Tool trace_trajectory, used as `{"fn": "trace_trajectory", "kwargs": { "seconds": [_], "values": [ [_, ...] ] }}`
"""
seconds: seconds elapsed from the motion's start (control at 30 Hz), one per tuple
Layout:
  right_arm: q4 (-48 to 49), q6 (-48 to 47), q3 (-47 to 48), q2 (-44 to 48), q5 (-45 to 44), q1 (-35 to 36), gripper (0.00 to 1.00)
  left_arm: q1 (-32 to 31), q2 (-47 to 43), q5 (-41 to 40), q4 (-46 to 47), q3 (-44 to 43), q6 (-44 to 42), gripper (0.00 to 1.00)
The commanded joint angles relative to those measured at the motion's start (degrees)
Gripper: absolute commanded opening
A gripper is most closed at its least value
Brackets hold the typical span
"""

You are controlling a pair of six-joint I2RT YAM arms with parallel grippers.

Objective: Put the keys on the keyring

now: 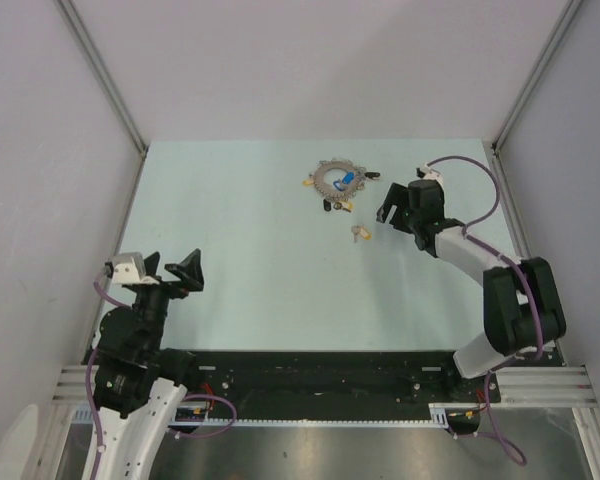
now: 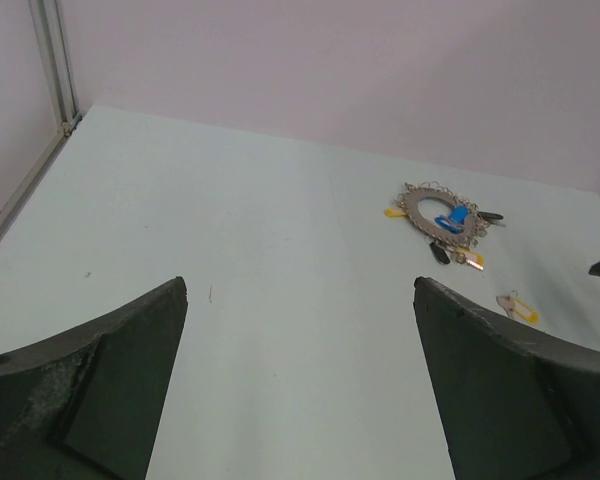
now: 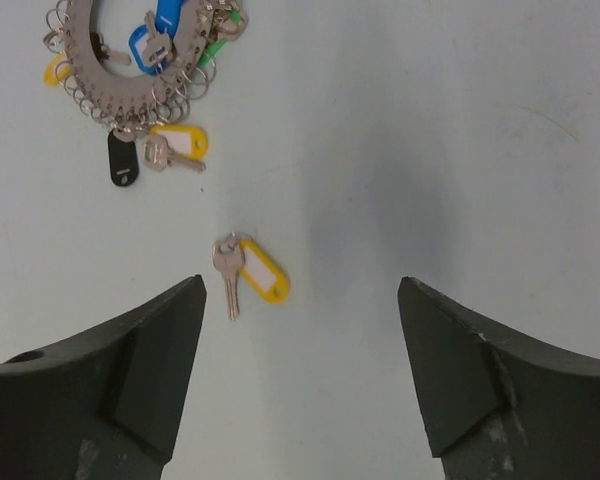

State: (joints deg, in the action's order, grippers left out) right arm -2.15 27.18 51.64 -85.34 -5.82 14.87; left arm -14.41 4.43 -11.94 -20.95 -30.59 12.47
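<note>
The grey keyring (image 1: pixel 332 181) lies at the table's far middle, fringed with small rings and keys with blue, green, yellow and black tags; it shows in the right wrist view (image 3: pixel 120 75) and left wrist view (image 2: pixel 427 208). A loose silver key with a yellow tag (image 3: pixel 248 270) lies apart from the ring, on the table (image 1: pixel 359 233), also in the left wrist view (image 2: pixel 517 306). My right gripper (image 3: pixel 300 290) is open and empty, hovering to the right of that key (image 1: pixel 389 207). My left gripper (image 2: pixel 300 290) is open and empty, near the front left (image 1: pixel 170 267).
Pale walls with metal corner posts (image 1: pixel 105 85) enclose the table on three sides. A black rail (image 1: pixel 320 375) runs along the near edge between the arm bases. The right arm's purple cable (image 1: pixel 480 180) loops above its wrist.
</note>
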Motion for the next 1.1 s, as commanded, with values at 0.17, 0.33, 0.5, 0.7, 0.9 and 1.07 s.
{"fn": "trace_trajectory", "kwargs": {
  "seconds": [0.17, 0.33, 0.5, 0.7, 0.9, 1.07],
  "values": [
    [21.92, 4.28, 9.79, -19.15, 9.51, 0.33, 0.70, 0.44, -0.73, 2.01, 0.03, -1.84, -0.69, 1.00],
    [28.59, 9.64, 12.17, -28.37, 12.94, 0.33, 0.64, 0.44, -0.56, 2.19, 0.03, -1.93, -0.69, 1.00],
    [33.17, 13.25, 15.24, -34.36, 14.00, 0.60, 0.58, 0.44, -0.12, 2.45, -0.06, -1.84, -0.69, 1.00],
    [33.88, 15.88, 20.25, -41.22, 13.65, 1.30, 0.55, 0.44, 0.06, 2.80, 0.03, -1.84, -0.78, 1.00],
    [31.78, 18.08, 23.06, -44.90, 10.57, 2.18, 0.53, 0.44, 0.32, 2.89, 0.03, -1.84, -0.87, 1.00],
    [25.98, 19.67, 26.93, -46.41, 8.73, 2.53, 0.47, 0.44, 0.15, 2.89, 0.03, -1.93, -0.87, 1.00]
  ]
}}
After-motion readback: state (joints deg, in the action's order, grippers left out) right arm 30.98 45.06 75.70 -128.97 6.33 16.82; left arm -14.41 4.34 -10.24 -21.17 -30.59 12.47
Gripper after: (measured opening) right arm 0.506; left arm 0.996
